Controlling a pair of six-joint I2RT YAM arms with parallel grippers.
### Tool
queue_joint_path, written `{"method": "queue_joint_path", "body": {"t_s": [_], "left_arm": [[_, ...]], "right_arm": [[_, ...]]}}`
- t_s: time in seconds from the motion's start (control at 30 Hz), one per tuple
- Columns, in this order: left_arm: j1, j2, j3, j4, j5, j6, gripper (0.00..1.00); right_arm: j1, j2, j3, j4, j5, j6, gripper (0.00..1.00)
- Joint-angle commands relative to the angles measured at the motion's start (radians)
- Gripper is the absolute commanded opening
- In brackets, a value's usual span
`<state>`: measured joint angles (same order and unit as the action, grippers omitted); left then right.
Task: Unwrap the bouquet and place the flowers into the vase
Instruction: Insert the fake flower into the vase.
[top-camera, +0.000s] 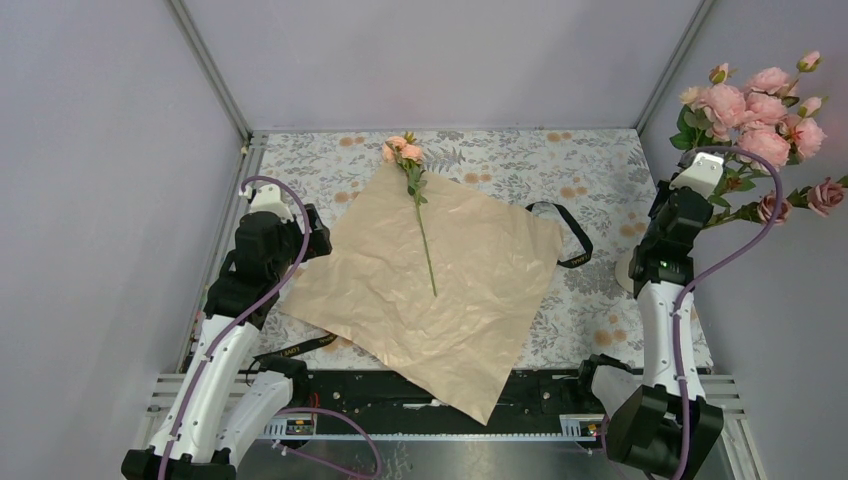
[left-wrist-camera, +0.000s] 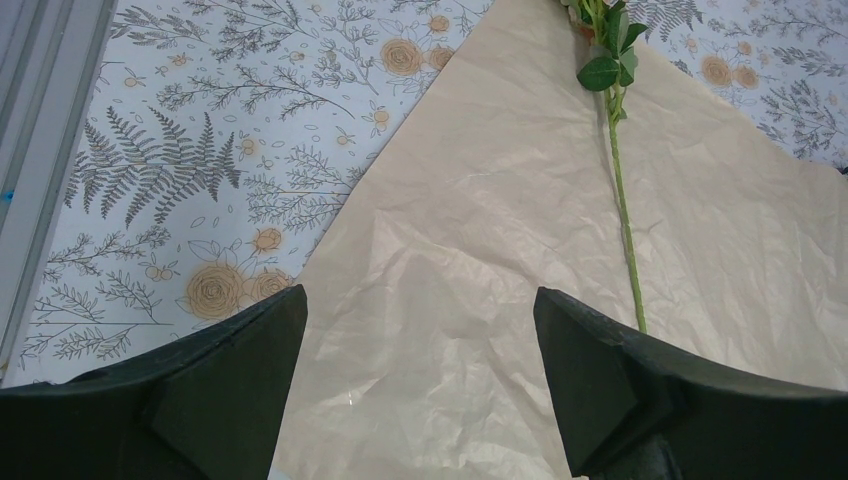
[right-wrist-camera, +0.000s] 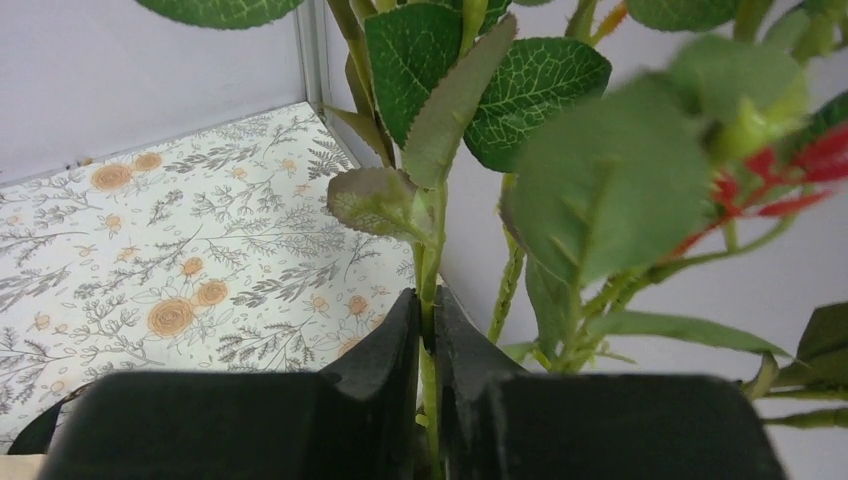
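Observation:
The wrapping paper (top-camera: 460, 300) lies unfolded, tan side up, on the table. One peach rose (top-camera: 403, 151) rests on it, its thin green stem (left-wrist-camera: 625, 220) pointing toward me. My left gripper (left-wrist-camera: 420, 300) hovers open over the paper's left part, nothing between its fingers. At the far right a bunch of pink flowers (top-camera: 755, 115) stands upright. My right gripper (right-wrist-camera: 427, 305) is shut on one green stem among their leaves (right-wrist-camera: 470, 85). The vase is almost wholly hidden behind the right arm (top-camera: 668, 240).
A black ribbon (top-camera: 572, 236) lies looped beside the paper's right corner, and another black strap (top-camera: 296, 349) shows near the left arm's base. The floral tablecloth (top-camera: 600, 170) covers the table. Grey walls and metal posts close in on both sides.

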<state>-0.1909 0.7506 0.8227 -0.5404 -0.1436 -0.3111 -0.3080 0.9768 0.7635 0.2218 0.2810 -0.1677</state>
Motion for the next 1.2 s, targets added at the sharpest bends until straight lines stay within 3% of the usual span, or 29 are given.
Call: {"method": "queue_joint_path", "body": {"t_s": [0.0, 0.87, 1.17], "left_arm": [[0.005, 0.001, -0.002, 0.029, 0.01, 0.006, 0.91], [0.007, -0.007, -0.002, 0.028, 0.01, 0.006, 0.91], [0.007, -0.008, -0.002, 0.028, 0.01, 0.006, 0.91]], "right_arm": [[-0.003, -0.047, -0.017, 0.042, 0.038, 0.054, 0.15], [-0.004, -0.166, -0.061, 0.005, -0.049, 0.133, 0.6], [-0.003, -0.289, -0.057, -0.114, -0.103, 0.201, 0.7]]}}
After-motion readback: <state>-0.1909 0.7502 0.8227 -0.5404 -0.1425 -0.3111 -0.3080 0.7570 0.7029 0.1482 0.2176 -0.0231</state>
